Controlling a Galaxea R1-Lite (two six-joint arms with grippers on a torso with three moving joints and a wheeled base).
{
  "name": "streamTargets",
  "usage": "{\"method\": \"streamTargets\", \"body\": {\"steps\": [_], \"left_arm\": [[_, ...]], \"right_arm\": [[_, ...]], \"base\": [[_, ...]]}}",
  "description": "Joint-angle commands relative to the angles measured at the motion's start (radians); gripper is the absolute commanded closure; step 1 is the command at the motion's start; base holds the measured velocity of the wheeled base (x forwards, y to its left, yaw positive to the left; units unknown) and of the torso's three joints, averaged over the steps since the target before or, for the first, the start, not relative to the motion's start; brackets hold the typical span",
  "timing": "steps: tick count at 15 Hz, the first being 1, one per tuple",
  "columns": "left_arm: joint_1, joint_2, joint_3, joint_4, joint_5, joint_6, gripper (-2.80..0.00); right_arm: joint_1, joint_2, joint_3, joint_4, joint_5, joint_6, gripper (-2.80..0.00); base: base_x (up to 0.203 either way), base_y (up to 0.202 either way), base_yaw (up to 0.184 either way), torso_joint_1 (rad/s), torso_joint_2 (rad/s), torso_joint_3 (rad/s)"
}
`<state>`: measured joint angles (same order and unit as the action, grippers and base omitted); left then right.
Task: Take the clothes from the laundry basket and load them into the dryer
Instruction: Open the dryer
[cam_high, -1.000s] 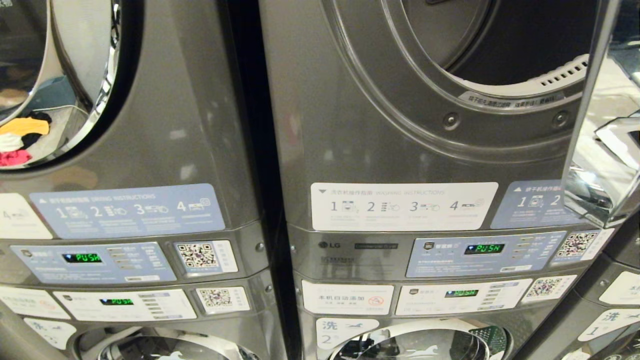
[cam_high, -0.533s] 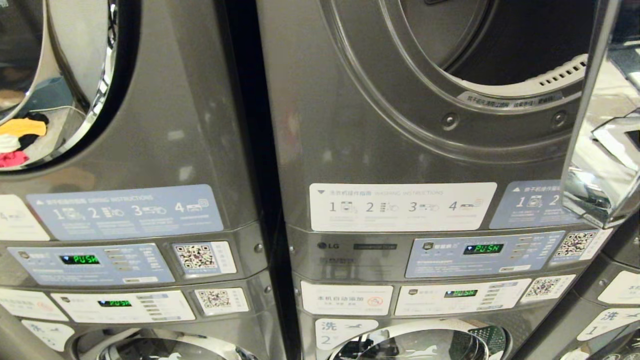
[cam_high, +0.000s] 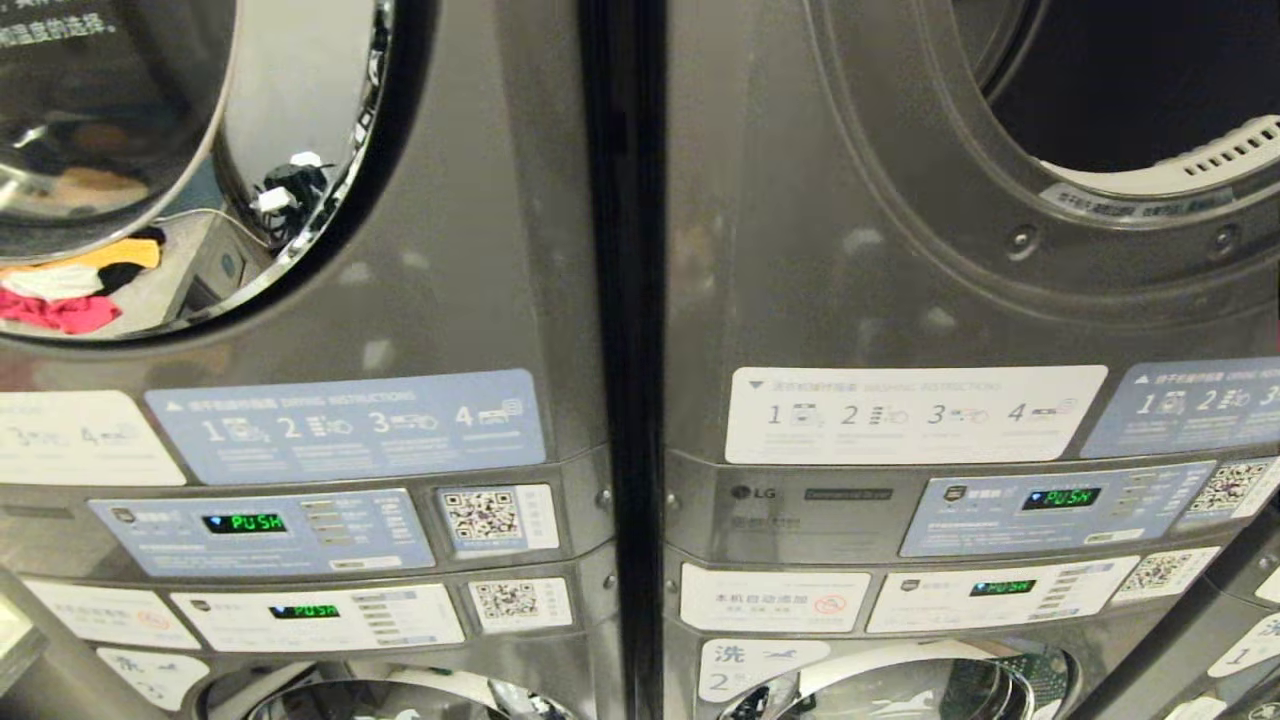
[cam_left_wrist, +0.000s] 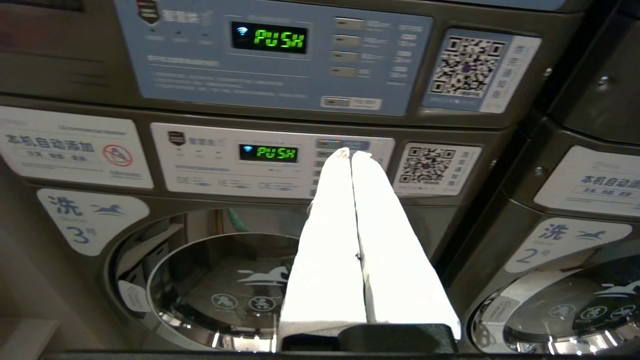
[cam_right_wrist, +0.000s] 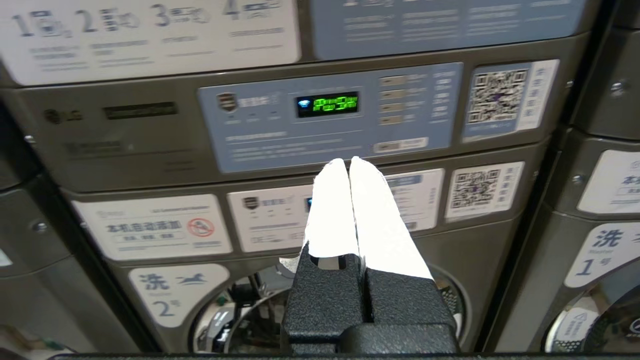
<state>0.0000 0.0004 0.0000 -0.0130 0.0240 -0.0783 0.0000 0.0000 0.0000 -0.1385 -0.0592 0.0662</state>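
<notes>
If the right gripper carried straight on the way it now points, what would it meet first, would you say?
Probably the washer's white control panel, just under the blue panel; the right gripper points at that front with shut, empty fingers, though depth is unclear.

Two stacked machines side by side, open dryer (cam_high: 1130, 120) upper right, washers (cam_high: 900, 690) below.

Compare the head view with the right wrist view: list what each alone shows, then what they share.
Head view only: the open dryer drum at upper right, and a closed dryer door on the left mirroring coloured clothes.

Right wrist view only: the right gripper, its white fingers pressed together, empty.

Both: the blue control panel with its green display.
</notes>
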Motion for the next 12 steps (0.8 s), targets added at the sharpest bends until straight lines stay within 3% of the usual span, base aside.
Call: {"method": "streamTargets", "body": {"steps": [1,7,12], "left_arm": [[0.0,0.0,0.003,-0.001,0.001,-0.001,0.0],[0.0,0.0,0.003,-0.001,0.001,-0.001,0.0],[0.0,0.0,0.012,-0.018,0.001,0.016,0.0]], "right_arm": [[0.0,0.0,0.04,-0.001,-0.001,0.0,0.0],[0.0,0.0,0.04,-0.001,-0.001,0.0,0.0],[-0.002,0.001,-0.004,0.001,-0.033,-0.016,0.0]], "base": [[0.0,0.198,-0.004,0.007,-0.01,-0.002],[0.0,0.185,-0.001,0.002,0.0,0.003],[0.0,0.016,-0.002,0.0,0.0,0.0]]}}
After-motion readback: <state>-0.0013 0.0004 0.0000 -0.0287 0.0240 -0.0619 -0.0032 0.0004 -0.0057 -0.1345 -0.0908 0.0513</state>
